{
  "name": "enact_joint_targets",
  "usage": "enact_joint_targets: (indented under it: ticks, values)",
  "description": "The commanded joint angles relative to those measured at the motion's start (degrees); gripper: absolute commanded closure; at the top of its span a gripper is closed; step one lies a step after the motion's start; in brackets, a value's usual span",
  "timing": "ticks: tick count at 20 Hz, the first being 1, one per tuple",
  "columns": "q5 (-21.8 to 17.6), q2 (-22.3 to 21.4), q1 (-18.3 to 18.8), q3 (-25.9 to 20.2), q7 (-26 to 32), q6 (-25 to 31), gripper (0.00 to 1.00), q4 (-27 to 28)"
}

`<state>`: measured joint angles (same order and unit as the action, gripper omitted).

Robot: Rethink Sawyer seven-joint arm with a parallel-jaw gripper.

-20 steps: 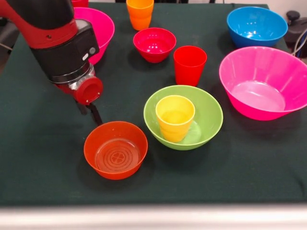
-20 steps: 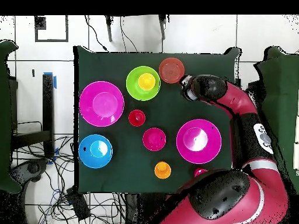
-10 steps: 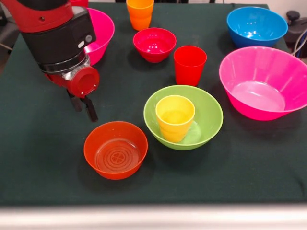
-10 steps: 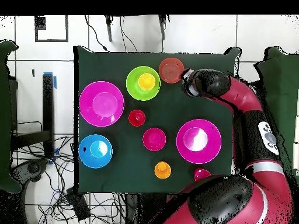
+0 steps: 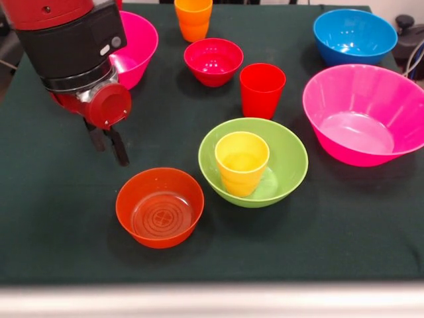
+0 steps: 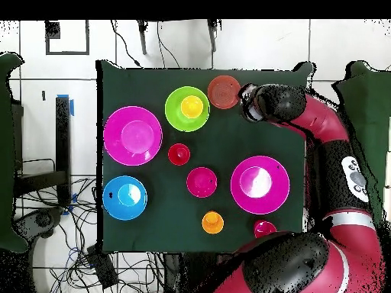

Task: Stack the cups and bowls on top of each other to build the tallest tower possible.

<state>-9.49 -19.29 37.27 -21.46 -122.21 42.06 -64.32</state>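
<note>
Beside the green bowl (image 5: 253, 162), on its left in the front view, the small orange bowl (image 5: 159, 207) sits upright on the dark tablecloth (image 5: 59, 218), mouth facing up and its ringed flat bottom visible inside. The two bowls are close but apart. A yellow cup (image 5: 242, 163) stands upright inside the green bowl, wider mouth up, its long axis vertical; it sits toward the left side of the bowl's floor.

Above and left of the orange bowl in the front view, the gripper (image 5: 109, 142) hangs over bare cloth, clear of the bowl's rim. Its two dark fingers (image 5: 119, 147) point downward, spread fully open, and nothing is held between them.

Behind the green bowl, a red cup (image 5: 262, 90) stands upright, mouth up. Farther back are a small crimson bowl (image 5: 213, 61) and an orange cup (image 5: 193, 18), both upright. To the right of the green bowl lies a large pink bowl (image 5: 364, 114), with a blue bowl (image 5: 355, 36) behind it. A second pink bowl (image 5: 136, 41) sits at far left, partly hidden by the arm (image 5: 63, 33).

In the overhead view, the orange bowl (image 6: 224, 91) lies just beside the green bowl (image 6: 187, 108), at the cloth's edge.
</note>
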Motion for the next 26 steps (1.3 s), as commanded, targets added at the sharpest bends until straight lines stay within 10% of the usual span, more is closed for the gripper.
enact_joint_targets:
  ticks: [1, 19, 20, 26]
  values:
    - [-0.65, 2.98, -4.54, -2.74, 4.14, 4.93, 0.0, 6.5]
    - [-4.25, 7.68, -8.6, 2.5, 4.83, 6.89, 0.0, 11.74]
    - [-5.04, 7.86, -9.23, 3.98, 4.91, 7.9, 1.0, 12.0]
    - [-7.63, 8.32, -10.39, 7.5, 4.75, 7.93, 1.0, 12.49]
